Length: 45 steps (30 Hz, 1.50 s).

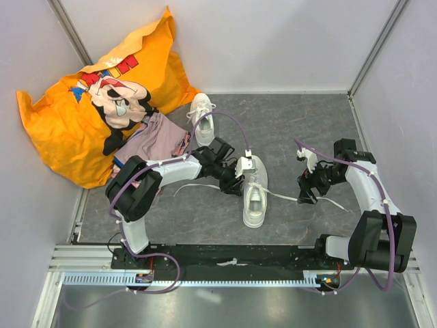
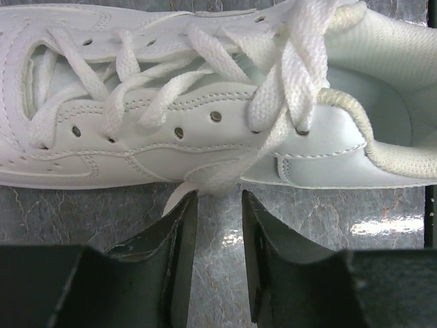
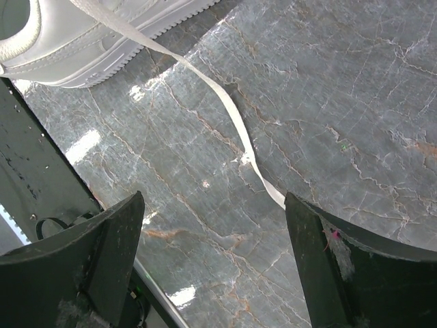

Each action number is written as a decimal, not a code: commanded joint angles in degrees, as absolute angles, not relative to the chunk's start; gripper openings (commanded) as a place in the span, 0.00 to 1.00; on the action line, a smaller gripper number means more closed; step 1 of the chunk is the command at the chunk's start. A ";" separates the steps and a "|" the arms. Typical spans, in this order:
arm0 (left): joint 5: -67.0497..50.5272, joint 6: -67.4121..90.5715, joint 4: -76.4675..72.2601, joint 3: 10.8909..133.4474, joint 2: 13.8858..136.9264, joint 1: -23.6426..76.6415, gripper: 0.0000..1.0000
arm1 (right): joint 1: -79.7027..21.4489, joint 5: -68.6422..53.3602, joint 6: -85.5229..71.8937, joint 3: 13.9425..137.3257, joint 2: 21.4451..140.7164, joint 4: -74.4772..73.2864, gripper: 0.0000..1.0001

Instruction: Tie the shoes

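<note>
One white sneaker (image 1: 255, 193) lies in the middle of the grey table, toe toward the far side, and its laces are loose. The second sneaker (image 1: 201, 116) lies farther back, by the garment. My left gripper (image 1: 240, 169) is at the near shoe's left side. In the left wrist view it (image 2: 220, 199) is narrowly open and holds nothing, with the shoe's eyelets and laces (image 2: 205, 102) just ahead and a lace running past the left fingertip. My right gripper (image 1: 305, 191) is wide open over a loose lace (image 3: 232, 119) that runs from the shoe (image 3: 75, 41) to its right finger.
A large orange cushion with a cartoon print (image 1: 95, 102) fills the far left corner, with a pinkish-purple folded garment (image 1: 153, 140) against it. White walls enclose the table on three sides. A metal rail (image 1: 225, 273) runs along the near edge.
</note>
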<state>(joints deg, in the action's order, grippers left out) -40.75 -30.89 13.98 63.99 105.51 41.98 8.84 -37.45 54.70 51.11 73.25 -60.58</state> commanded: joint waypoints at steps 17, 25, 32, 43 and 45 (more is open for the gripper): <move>-43.42 -34.19 9.32 60.12 100.11 39.20 0.41 | 8.70 -38.85 57.04 50.98 74.09 -61.61 0.93; -46.58 -36.12 7.38 62.75 102.83 38.94 0.41 | 8.70 -38.59 56.95 51.59 75.15 -62.14 0.93; -48.51 -37.00 8.79 64.86 105.56 38.94 0.41 | 8.70 -37.53 57.04 51.94 75.93 -62.14 0.93; -52.91 -35.25 8.79 64.42 105.73 39.20 0.36 | 8.70 -37.44 56.87 52.12 76.20 -62.14 0.92; -53.17 -34.89 8.70 64.34 105.65 39.20 0.32 | 8.70 -37.44 56.87 52.12 76.20 -62.14 0.92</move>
